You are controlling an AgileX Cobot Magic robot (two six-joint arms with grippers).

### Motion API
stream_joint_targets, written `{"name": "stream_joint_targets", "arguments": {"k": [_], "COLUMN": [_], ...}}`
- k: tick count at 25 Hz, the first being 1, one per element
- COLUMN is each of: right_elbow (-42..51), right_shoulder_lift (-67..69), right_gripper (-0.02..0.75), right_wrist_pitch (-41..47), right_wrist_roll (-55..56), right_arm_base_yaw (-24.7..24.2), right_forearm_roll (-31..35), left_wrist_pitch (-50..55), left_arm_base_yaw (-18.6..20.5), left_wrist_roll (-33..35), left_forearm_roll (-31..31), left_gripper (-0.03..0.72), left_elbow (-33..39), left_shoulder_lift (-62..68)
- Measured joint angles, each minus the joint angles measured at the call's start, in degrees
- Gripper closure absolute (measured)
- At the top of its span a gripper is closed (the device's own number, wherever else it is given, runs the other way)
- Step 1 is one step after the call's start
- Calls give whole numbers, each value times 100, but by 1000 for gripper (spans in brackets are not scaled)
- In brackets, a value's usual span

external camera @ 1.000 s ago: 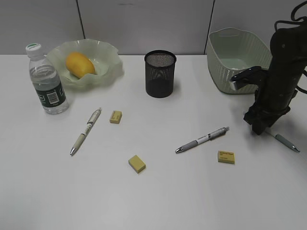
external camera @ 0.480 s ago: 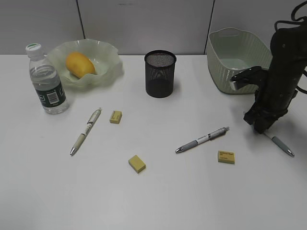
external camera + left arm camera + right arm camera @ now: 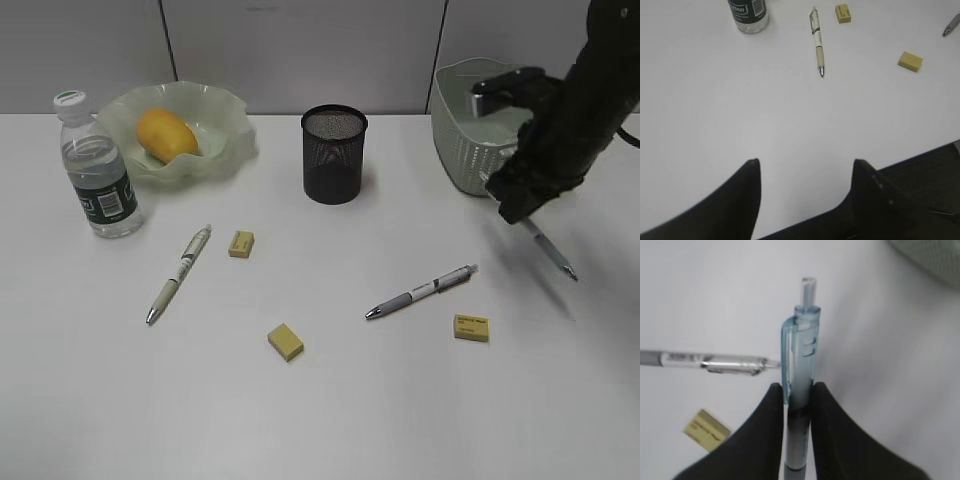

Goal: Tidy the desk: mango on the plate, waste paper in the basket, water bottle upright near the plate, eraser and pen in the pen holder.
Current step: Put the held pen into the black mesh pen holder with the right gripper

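Held pen (image 3: 548, 249) — pinched in the right claw (image 3: 520, 212), clear of the tabletop (image 3: 400, 400), hanging slantwise with its long axis running from about 11 o'clock at the claw down to 5 o'clock at the free end. In the right wrist view, same pen (image 3: 801, 370) clamped between the two dark fingers (image 3: 771, 430), clip and push-button end sticking out beyond the tips. Right claw narrow, closed on the barrel.

Pen holder (image 3: 334, 154) well apart from the claw, off toward 9 to 10 o'clock across the tabletop, mouth open upward. Judged crux of the coming move: carry toward 9 o'clock, then tip the long axis nearer upright so one end drops through the mesh rim. Right arm plainly the nearer one.

Basket (image 3: 480, 125) just behind the claw at 12 o'clock — not the target for this item.

Left claw (image 3: 805, 165) wide apart, empty, high over bare tabletop.
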Motion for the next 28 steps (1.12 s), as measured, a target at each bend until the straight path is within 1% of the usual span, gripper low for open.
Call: {"name": "stream_joint_targets", "arguments": {"k": [4,7,10,13,17,20,24,28], "right_elbow": [-575,-1109,-1518,-1622,-1622,-1628,-1628,-1628], "right_shoulder_lift": [-122,-129,-129,-129,-72,113,471,817], "right_gripper": [598,598,598,598,598,598,598,598], "right_wrist_pitch": [-39,-400,-1206,-2215,-3252,-3791,-4180,-4442], "right_wrist_roll": [-43,-56,-57,-57,-57,-57,-59,-64], "right_arm_base_yaw": [222,371,546,759,1082,1311,1500,1538], "right_forearm_roll": [519,946,1312,1571,1654,1678,1696,1700], "left_wrist_pitch": [0,0,0,0,0,0,0,0], "left_arm_base_yaw": [0,0,0,0,0,0,0,0], "left_wrist_roll": [0,0,0,0,0,0,0,0], "left_forearm_roll": [0,0,0,0,0,0,4,4], "left_gripper": [252,252,252,252,252,252,253,253], "left_elbow": [0,0,0,0,0,0,0,0], "left_shoulder_lift": [0,0,0,0,0,0,0,0]}}
